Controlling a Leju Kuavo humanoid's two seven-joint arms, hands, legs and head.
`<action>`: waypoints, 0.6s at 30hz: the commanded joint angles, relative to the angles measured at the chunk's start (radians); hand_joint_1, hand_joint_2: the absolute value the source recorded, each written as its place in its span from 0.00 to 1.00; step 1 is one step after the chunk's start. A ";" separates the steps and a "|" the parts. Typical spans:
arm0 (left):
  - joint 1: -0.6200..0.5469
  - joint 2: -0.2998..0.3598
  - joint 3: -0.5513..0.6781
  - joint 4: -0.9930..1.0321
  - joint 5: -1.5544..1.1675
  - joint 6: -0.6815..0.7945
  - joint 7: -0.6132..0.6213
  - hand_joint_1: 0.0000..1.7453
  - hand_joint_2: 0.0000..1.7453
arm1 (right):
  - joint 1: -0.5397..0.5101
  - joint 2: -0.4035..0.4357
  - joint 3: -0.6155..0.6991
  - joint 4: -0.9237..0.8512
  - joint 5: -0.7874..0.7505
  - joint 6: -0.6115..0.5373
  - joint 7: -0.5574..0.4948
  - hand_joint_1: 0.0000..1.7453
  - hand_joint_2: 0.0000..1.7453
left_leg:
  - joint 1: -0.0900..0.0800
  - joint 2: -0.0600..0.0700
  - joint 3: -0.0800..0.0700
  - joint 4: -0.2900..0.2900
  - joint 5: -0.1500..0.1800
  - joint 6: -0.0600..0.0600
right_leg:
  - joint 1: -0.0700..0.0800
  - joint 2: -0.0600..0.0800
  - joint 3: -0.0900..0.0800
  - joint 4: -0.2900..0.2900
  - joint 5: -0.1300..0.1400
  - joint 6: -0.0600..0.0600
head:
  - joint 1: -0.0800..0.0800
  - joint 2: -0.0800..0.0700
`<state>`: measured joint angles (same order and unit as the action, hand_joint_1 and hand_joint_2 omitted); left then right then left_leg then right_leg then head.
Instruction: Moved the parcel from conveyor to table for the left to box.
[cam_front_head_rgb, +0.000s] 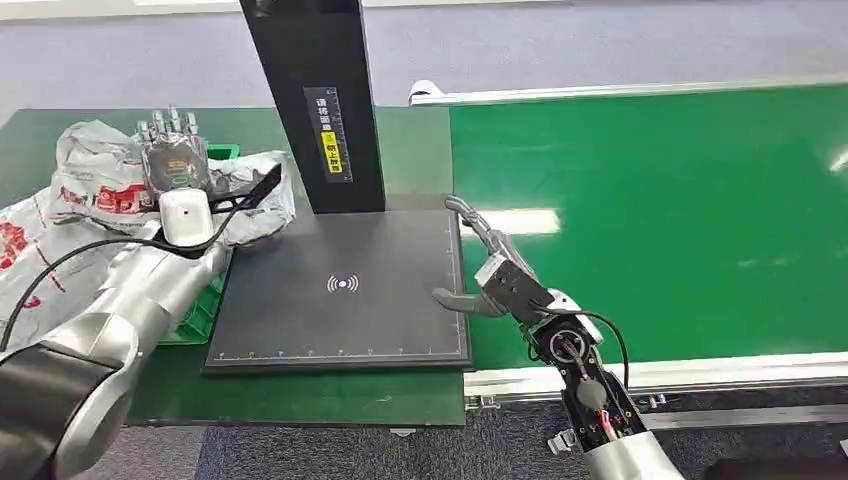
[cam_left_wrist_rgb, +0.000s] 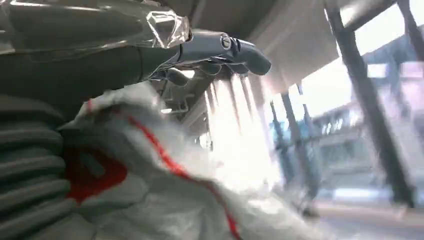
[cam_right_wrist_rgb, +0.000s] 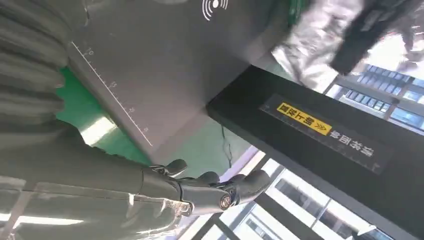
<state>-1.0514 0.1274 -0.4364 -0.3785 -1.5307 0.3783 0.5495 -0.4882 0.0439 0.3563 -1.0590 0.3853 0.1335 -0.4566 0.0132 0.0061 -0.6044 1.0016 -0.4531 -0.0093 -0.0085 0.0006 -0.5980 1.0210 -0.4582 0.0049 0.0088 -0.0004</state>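
- Left hand (cam_front_head_rgb: 176, 160) in the head view is stretched out over the pile of parcels (cam_front_head_rgb: 95, 190) at the left end of the table (cam_front_head_rgb: 400, 150), fingers up and spread apart; it sits right over the crinkled plastic, but I can't tell from here if it's actually holding any of it
- same view: right hand (cam_front_head_rgb: 490, 270) hangs at the right edge of the black scanner pad (cam_front_head_rgb: 340, 290), between the pad and the green conveyor (cam_front_head_rgb: 650, 220), fingers loosely apart and nothing in them, so it's released
- the grey and white bags lie half on the table and half over a green box (cam_front_head_rgb: 200, 315); looks to me like the parcel is already off the belt
- left wrist view: white bag with red print (cam_left_wrist_rgb: 150, 200) is bunched right up against the palm, the dark fingers (cam_left_wrist_rgb: 235, 50) reach out above it, not visibly wrapped around anything
- right wrist view: fingers (cam_right_wrist_rgb: 220, 187) extended and empty, beside the pad and the black scanner post (cam_right_wrist_rgb: 320, 130)
- handling guess: soft poly mailers, light, floppy and slippery, so grab a thick bunched fold near the middle, not a loose corner
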 joint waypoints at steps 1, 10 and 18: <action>0.019 0.018 0.151 -0.099 0.083 0.320 -0.139 0.00 1.00 | -0.012 -0.036 0.035 0.015 -0.016 -0.005 0.017 0.00 1.00 | 0.000 -0.001 0.001 -0.001 0.000 0.001 | 0.000 -0.001 0.002 -0.002 0.000 0.000 | 0.000 0.000; 0.056 0.015 0.199 -0.198 0.082 0.320 -0.171 0.00 1.00 | -0.012 -0.037 0.037 0.016 -0.017 -0.006 0.018 0.00 1.00 | 0.000 -0.002 0.004 -0.003 0.000 0.001 | 0.000 -0.001 0.004 -0.004 0.000 0.000 | 0.000 0.000; 0.231 -0.431 0.955 -0.826 0.496 0.320 -1.248 0.00 1.00 | -0.018 -0.046 0.044 0.049 -0.040 -0.035 0.001 0.00 1.00 | 0.001 -0.006 -0.001 0.001 -0.001 0.002 | 0.001 -0.006 0.002 -0.002 -0.001 0.001 | 0.000 0.000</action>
<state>-0.9123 0.1113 -0.1688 -0.7644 -1.4400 0.6638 0.0873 -0.4811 0.0179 0.3662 -1.0609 0.3647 0.1232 -0.4398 0.0131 0.0056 -0.6052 1.0021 -0.4531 -0.0093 -0.0087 0.0002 -0.5993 1.0203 -0.4585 0.0052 0.0088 -0.0004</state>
